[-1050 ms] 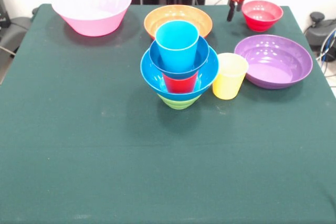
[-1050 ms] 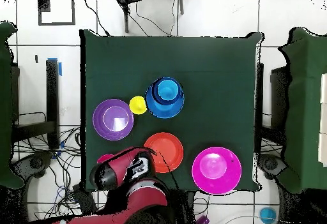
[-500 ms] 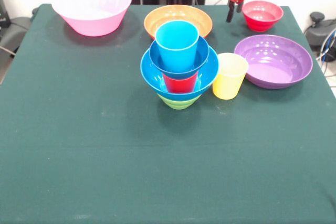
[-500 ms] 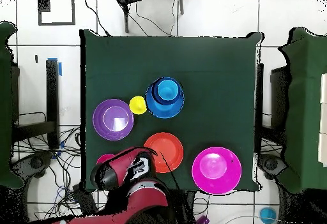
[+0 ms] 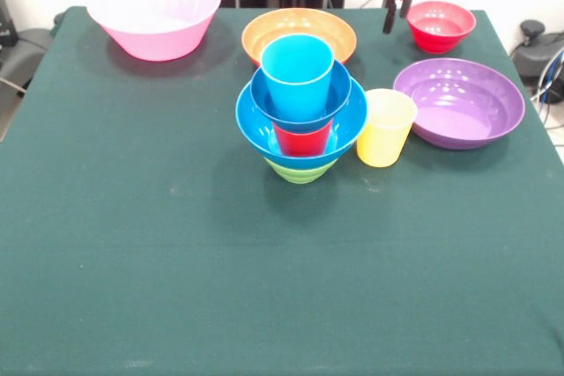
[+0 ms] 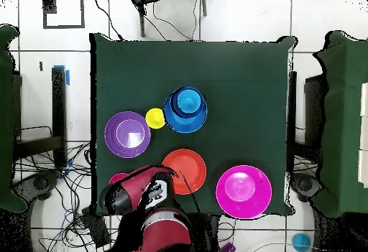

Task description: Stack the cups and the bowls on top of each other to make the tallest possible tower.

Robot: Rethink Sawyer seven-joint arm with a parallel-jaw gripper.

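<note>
The tool [image 5: 389, 17] is hovering beside the small glossy red plastic bowl [image 5: 440, 25], its grip open; the multicolour tower [image 5: 301, 112] is standing unchanged.

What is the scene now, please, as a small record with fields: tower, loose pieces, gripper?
tower: green bowl at the bottom, then big blue bowl, red cup, small blue bowl, sky-blue cup on top
beside tower: yellow cup, upright
loose bowls: pink bowl, orange bowl, purple bowl, red bowl
gripper: gripper at the top edge, beside the red bowl, holding nothing; open
</note>
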